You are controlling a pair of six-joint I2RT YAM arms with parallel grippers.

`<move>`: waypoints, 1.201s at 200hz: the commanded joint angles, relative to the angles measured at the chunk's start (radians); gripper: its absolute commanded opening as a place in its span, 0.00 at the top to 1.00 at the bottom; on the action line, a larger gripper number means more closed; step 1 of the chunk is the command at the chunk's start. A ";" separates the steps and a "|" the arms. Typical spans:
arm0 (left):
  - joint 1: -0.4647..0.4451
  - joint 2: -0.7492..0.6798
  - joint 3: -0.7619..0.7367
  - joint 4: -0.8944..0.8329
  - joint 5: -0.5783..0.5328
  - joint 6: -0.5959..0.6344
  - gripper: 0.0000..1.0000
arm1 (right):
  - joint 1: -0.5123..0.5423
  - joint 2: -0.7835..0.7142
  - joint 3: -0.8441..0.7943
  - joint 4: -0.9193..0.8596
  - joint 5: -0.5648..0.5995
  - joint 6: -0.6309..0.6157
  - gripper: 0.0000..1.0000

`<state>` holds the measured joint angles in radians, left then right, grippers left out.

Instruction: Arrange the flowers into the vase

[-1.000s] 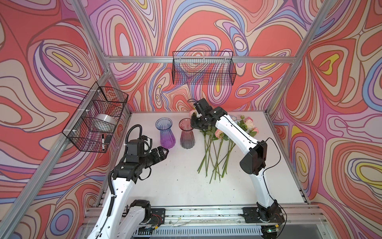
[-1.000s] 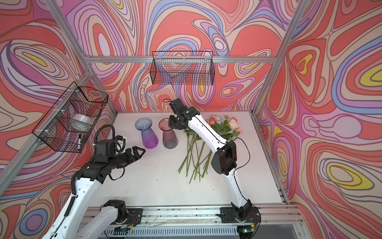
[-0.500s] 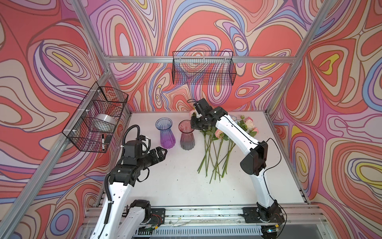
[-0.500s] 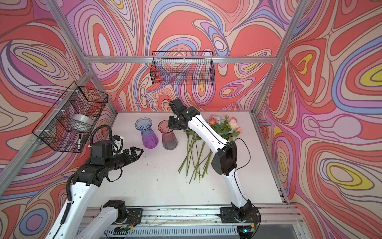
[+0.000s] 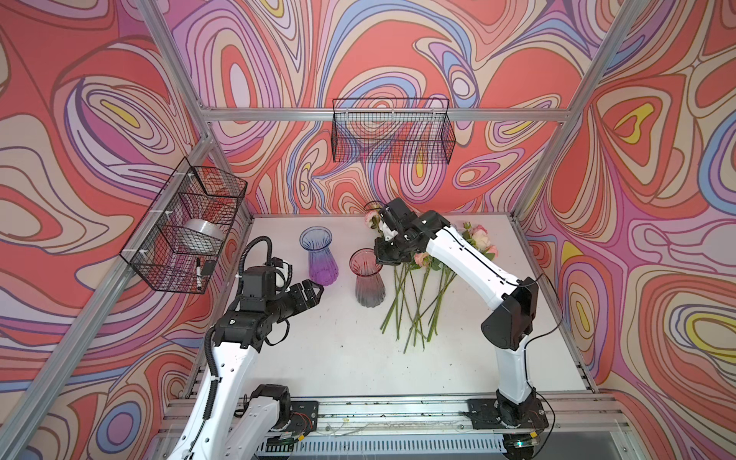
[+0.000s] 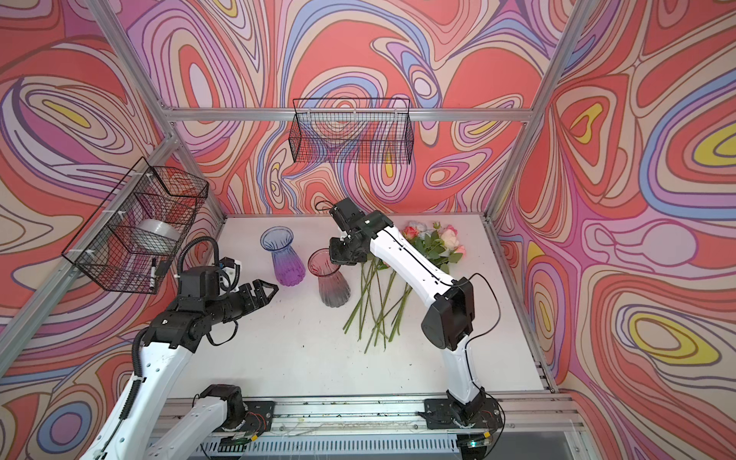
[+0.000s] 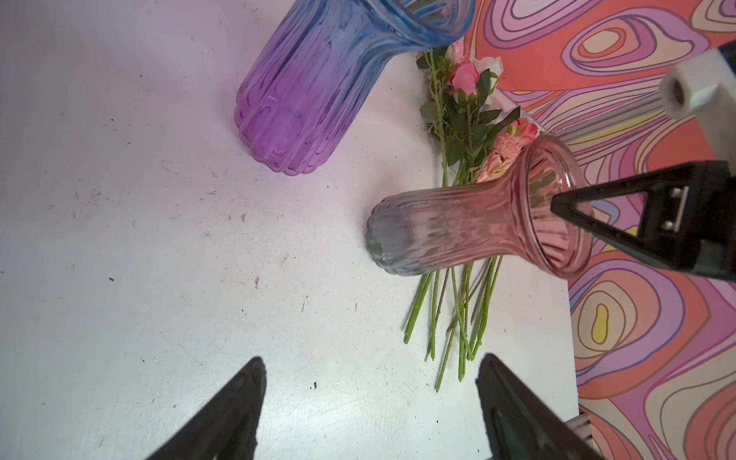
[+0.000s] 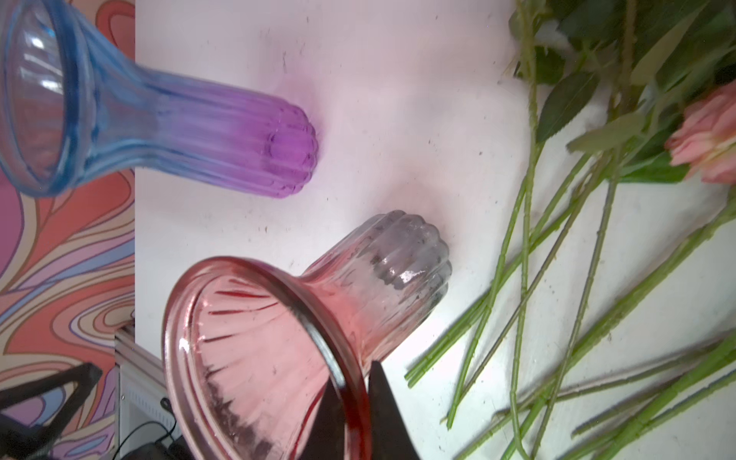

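Right wrist view has the right pincer (image 8: 354, 382) clamped on the rim of the pink vase (image 8: 278, 358). The left pincer (image 6: 267, 288) hangs with fingers apart near the purple vase (image 5: 320, 259). All the flowers (image 6: 434, 245) lie on the counter (image 5: 338, 350) beside the pink vase. None is in yet, so arranging looks barely begun.

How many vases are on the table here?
2. The blue-to-purple vase stands toward the back left of the table; the pink-to-grey vase stands just right of it, beside the flowers, its rim pinched by the right gripper. None looks hidden.
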<state>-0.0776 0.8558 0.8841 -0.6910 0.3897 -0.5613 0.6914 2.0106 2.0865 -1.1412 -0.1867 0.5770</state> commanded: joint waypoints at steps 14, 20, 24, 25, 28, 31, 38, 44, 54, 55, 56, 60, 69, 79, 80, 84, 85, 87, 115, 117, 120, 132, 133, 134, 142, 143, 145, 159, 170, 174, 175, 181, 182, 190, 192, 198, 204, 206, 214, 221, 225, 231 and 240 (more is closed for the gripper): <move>0.001 0.023 0.027 0.045 0.049 -0.028 0.17 | 0.049 -0.072 -0.108 0.047 -0.107 0.034 1.00; 0.001 0.024 0.027 0.048 0.053 -0.029 0.18 | 0.052 -0.075 -0.114 0.050 -0.111 0.032 1.00; 0.001 0.025 0.027 0.050 0.055 -0.030 0.17 | 0.055 -0.074 -0.117 0.050 -0.111 0.033 1.00; 0.001 0.025 0.027 0.050 0.056 -0.030 0.18 | 0.056 -0.074 -0.117 0.050 -0.110 0.033 1.00; 0.001 0.026 0.027 0.052 0.056 -0.031 0.18 | 0.058 -0.074 -0.116 0.047 -0.108 0.032 1.00; 0.001 0.027 0.027 0.052 0.059 -0.031 0.18 | 0.059 -0.072 -0.115 0.044 -0.106 0.031 1.00; 0.001 0.030 0.029 0.056 0.062 -0.034 0.18 | 0.064 -0.067 -0.113 0.035 -0.106 0.024 1.00; 0.001 0.033 0.029 0.060 0.066 -0.036 0.18 | 0.067 -0.061 -0.109 0.027 -0.106 0.015 1.00; 0.001 0.038 0.030 0.062 0.069 -0.038 0.18 | 0.071 -0.053 -0.087 0.002 -0.097 0.002 1.00; 0.001 0.038 0.030 0.062 0.071 -0.037 0.18 | 0.071 -0.051 -0.085 0.000 -0.095 0.001 0.99; 0.001 0.039 0.030 0.063 0.071 -0.037 0.18 | 0.071 -0.050 -0.083 -0.003 -0.092 0.000 0.98; 0.001 0.041 0.032 0.062 0.072 -0.038 0.18 | 0.071 -0.048 -0.076 -0.009 -0.084 -0.003 0.94; 0.001 0.047 0.035 0.063 0.076 -0.038 0.17 | 0.071 -0.047 -0.059 -0.019 -0.071 -0.010 0.89; 0.001 0.052 0.039 0.064 0.083 -0.038 0.17 | 0.071 -0.043 -0.037 -0.032 -0.070 -0.021 0.86; 0.001 0.053 0.039 0.064 0.083 -0.038 0.17 | 0.071 -0.043 -0.034 -0.034 -0.070 -0.021 0.86; 0.001 0.055 0.041 0.064 0.086 -0.036 0.17 | 0.071 -0.039 -0.023 -0.040 -0.068 -0.023 0.84; 0.001 0.056 0.042 0.063 0.088 -0.036 0.17 | 0.071 -0.038 -0.020 -0.042 -0.067 -0.025 0.83; 0.001 0.057 0.042 0.063 0.089 -0.035 0.17 | 0.070 -0.037 -0.016 -0.047 -0.065 -0.026 0.82; 0.001 0.069 0.061 0.052 0.095 -0.026 0.16 | 0.070 -0.030 0.039 -0.063 -0.050 -0.039 0.67; 0.001 0.069 0.063 0.052 0.096 -0.026 0.16 | 0.070 -0.030 0.041 -0.064 -0.050 -0.039 0.66; 0.001 0.070 0.065 0.051 0.096 -0.025 0.16 | 0.070 -0.030 0.050 -0.066 -0.048 -0.041 0.64; 0.001 0.071 0.076 0.044 0.097 -0.019 0.15 | 0.071 -0.029 0.077 -0.074 -0.033 -0.047 0.61; 0.001 0.071 0.076 0.043 0.097 -0.019 0.15 | 0.070 -0.029 0.079 -0.074 -0.031 -0.048 0.61; 0.001 0.071 0.078 0.043 0.097 -0.019 0.15 | 0.071 -0.029 0.081 -0.075 -0.030 -0.048 0.61; 0.001 0.070 0.087 0.034 0.094 -0.010 0.14 | 0.071 -0.036 0.094 -0.079 -0.014 -0.053 0.60; 0.001 0.070 0.089 0.034 0.094 -0.010 0.14 | 0.071 -0.036 0.097 -0.080 -0.012 -0.053 0.60; 0.001 0.069 0.090 0.031 0.094 -0.008 0.14 | 0.070 -0.036 0.102 -0.082 -0.007 -0.056 0.60; 0.001 0.064 0.104 0.021 0.087 0.001 0.14 | 0.067 -0.049 0.132 -0.093 0.040 -0.067 0.59; 0.001 0.058 0.118 0.016 0.081 0.002 0.14 | 0.060 -0.066 0.154 -0.097 0.079 -0.075 0.60; 0.001 0.056 0.124 0.014 0.080 0.000 0.14 | 0.056 -0.075 0.156 -0.095 0.091 -0.076 0.61; 0.001 0.056 0.125 0.013 0.080 0.000 0.14 | 0.054 -0.079 0.156 -0.094 0.095 -0.077 0.61; 0.000 0.054 0.134 0.012 0.080 -0.001 0.14 | 0.050 -0.096 0.155 -0.083 0.116 -0.081 0.64; 0.000 0.054 0.136 0.012 0.081 -0.002 0.14 | 0.050 -0.100 0.155 -0.080 0.119 -0.082 0.64; 0.001 0.054 0.148 0.006 0.080 -0.005 0.15 | 0.048 -0.123 0.154 -0.063 0.154 -0.099 0.65; 0.001 0.054 0.154 0.005 0.080 -0.005 0.15 | 0.048 -0.131 0.153 -0.057 0.164 -0.103 0.66; 0.001 0.054 0.163 0.002 0.082 -0.009 0.15 | 0.047 -0.150 0.147 -0.044 0.200 -0.114 0.67; 0.001 0.055 0.172 0.002 0.083 -0.015 0.16 | 0.043 -0.170 0.135 -0.026 0.234 -0.121 0.69; 0.001 0.055 0.176 0.002 0.082 -0.018 0.16 | 0.041 -0.176 0.129 -0.019 0.240 -0.125 0.69; 0.001 0.058 0.183 0.006 0.081 -0.027 0.16 | 0.029 -0.202 0.100 0.010 0.254 -0.141 0.72; 0.001 0.061 0.193 0.011 0.082 -0.039 0.17 | 0.013 -0.220 0.067 0.031 0.262 -0.153 0.74; 0.001 0.063 0.195 0.015 0.083 -0.046 0.17 | 0.005 -0.231 0.045 0.045 0.264 -0.158 0.75; 0.001 0.065 0.199 0.024 0.087 -0.057 0.18 | -0.012 -0.256 0.004 0.071 0.265 -0.170 0.77; 0.001 0.067 0.198 0.046 0.098 -0.073 0.19 | -0.040 -0.292 -0.071 0.121 0.267 -0.184 0.79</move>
<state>-0.0776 0.9234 1.0538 -0.6609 0.4717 -0.5884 0.7139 1.8130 2.1525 -1.1393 -0.0021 0.4583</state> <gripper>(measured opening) 0.826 0.242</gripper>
